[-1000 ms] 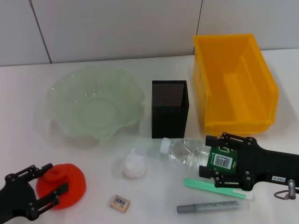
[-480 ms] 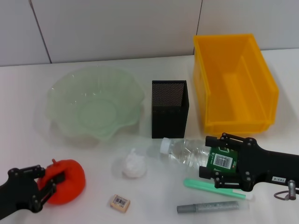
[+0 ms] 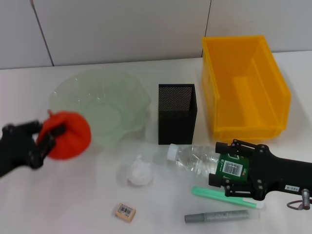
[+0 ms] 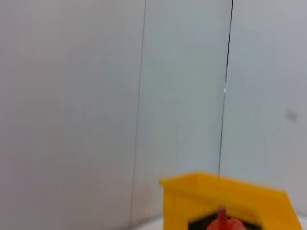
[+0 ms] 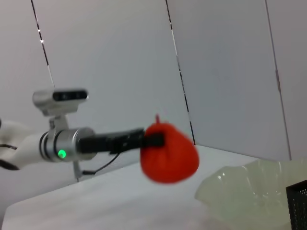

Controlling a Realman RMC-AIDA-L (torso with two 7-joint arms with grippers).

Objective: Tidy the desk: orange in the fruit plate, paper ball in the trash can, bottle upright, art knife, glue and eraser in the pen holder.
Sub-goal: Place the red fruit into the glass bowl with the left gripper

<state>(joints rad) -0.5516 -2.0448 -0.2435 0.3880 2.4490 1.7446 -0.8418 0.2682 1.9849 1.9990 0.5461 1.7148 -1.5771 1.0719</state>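
Note:
My left gripper (image 3: 48, 136) is shut on the red-orange orange (image 3: 68, 135) and holds it in the air at the near left rim of the pale-green fruit plate (image 3: 105, 92). The right wrist view shows that orange (image 5: 169, 153) on the left gripper (image 5: 154, 140), beside the fruit plate (image 5: 249, 184). The bottle (image 3: 195, 158) lies on its side, and my right gripper (image 3: 217, 164) is open over its green label. The paper ball (image 3: 139, 171) and the eraser (image 3: 125, 212) lie on the table. The black pen holder (image 3: 176, 117) and the yellow trash can (image 3: 243, 85) stand behind.
A green stick (image 3: 226, 197) and a grey pen-shaped tool (image 3: 217, 216) lie in front of the right gripper. The left wrist view catches the trash can (image 4: 225, 199) and the tip of the orange (image 4: 223, 219). A white wall closes the back of the table.
My left gripper closed on the orange, lifted it off the table and carried it back toward the fruit plate. The right gripper and the bottle have stayed put.

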